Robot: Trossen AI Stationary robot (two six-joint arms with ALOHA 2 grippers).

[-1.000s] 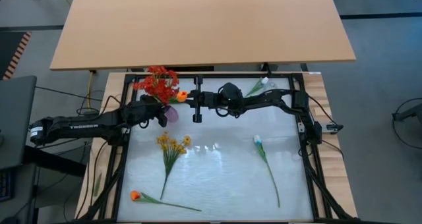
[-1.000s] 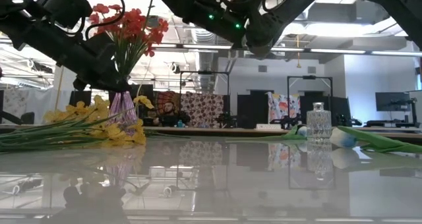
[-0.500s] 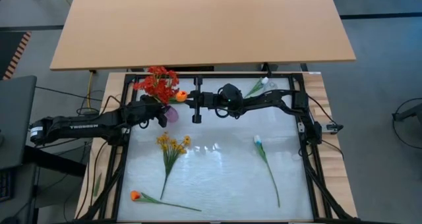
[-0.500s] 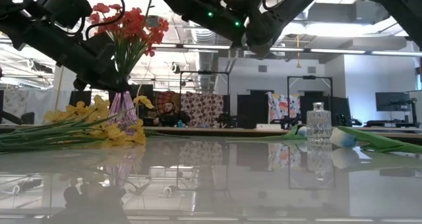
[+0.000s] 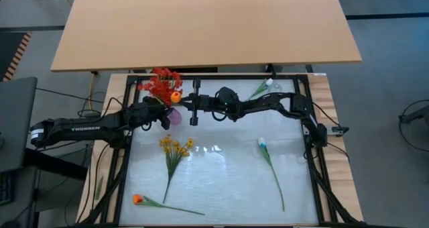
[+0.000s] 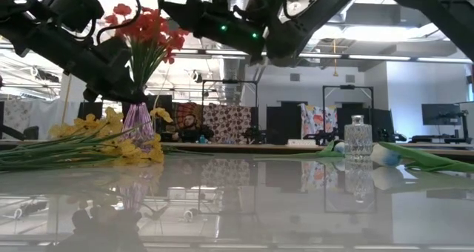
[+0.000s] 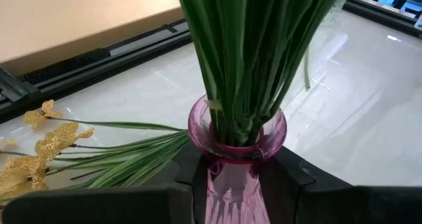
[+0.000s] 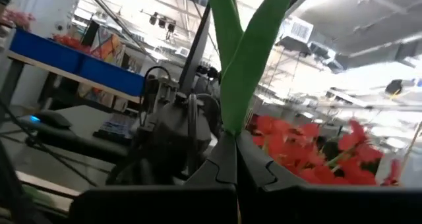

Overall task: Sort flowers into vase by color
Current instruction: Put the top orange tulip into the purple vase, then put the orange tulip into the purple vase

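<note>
A pink glass vase (image 7: 232,159) stands at the table's far left with a bunch of red flowers (image 5: 161,84) in it, their green stems (image 7: 250,66) filling its neck. My left gripper (image 5: 165,118) is shut on this vase. My right gripper (image 5: 190,103) hovers just right of the red bunch, shut on an orange flower (image 5: 175,97). A yellow spray (image 5: 175,148), a second orange flower (image 5: 137,199) and a white flower (image 5: 263,145) lie flat on the table. My left gripper pinches the vase's narrow neck (image 7: 224,178), just under the flared rim, between its two fingers (image 7: 181,181). The fingers come slanting down from the table's left. The vase stands upright on the table. My right gripper pinches the orange flower's green stem and leaves (image 8: 232,122) between its two shut fingers, coming from the table's right and slanting slightly up. The flower is lifted clear, its bloom (image 5: 175,97) next to the red bunch.
A clear glass vase (image 6: 358,138) stands at the far right, with another white flower (image 5: 261,88) lying beside it. A black frame (image 5: 315,154) borders the glossy table. A bare wooden table (image 5: 201,27) lies beyond the far edge.
My right gripper has carried the orange flower a little toward the table's left and slightly down, bringing the bloom closer to the red bunch over the pink vase.
</note>
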